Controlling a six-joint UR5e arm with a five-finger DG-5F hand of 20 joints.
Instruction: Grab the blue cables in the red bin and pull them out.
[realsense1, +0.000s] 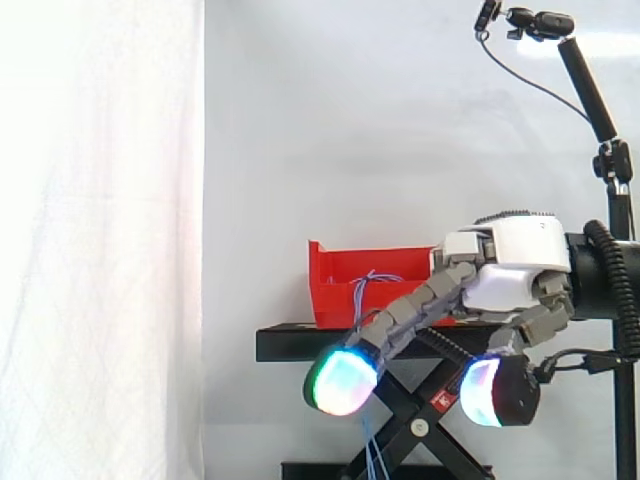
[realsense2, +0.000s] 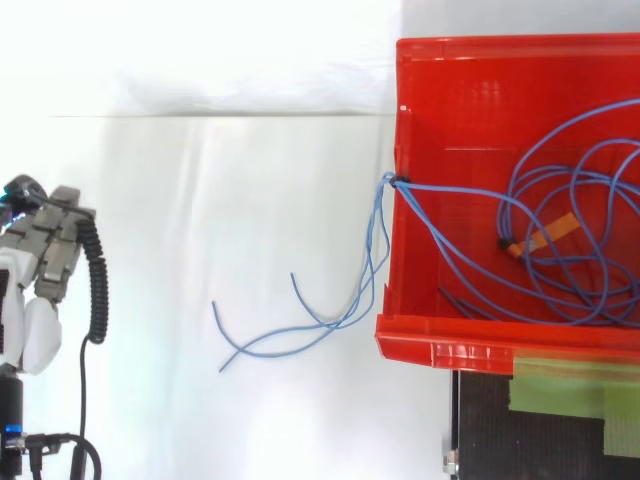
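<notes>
Most of the blue cables (realsense2: 377, 230) sit in a loose tangle inside the red bin (realsense2: 440, 335), with a small orange tag (realsense2: 547, 231) in the middle of the mess. A few strands climb over the bin's left wall in the top view and trail out to the left, loose ends free. There's a little dark bit right where they cross the rim, can't tell what it is. From the side you can see one loop poking up above the bin, and the escaped strands dangling down in front of the black stand (realsense1: 290, 343) the bin sits on. The hand (realsense1: 520, 262) comes in from the right at about stand height, fingers (realsense1: 420, 305) stretched out pretty straight, angled down and left. One glowing green-cyan tip hangs below the stand's top edge, another glowing tip is tucked under the palm. Nothing in the fingers as far as I can see, they're just open. The side view makes it look like they overlap the bin, but from above the hand is way off to the left, well apart from both the bin and the cable ends. Some green tape (realsense2: 575, 385) is stuck on the stand just beside the bin's near wall, and a white curtain (realsense1: 100, 240) hangs behind it all.
</notes>
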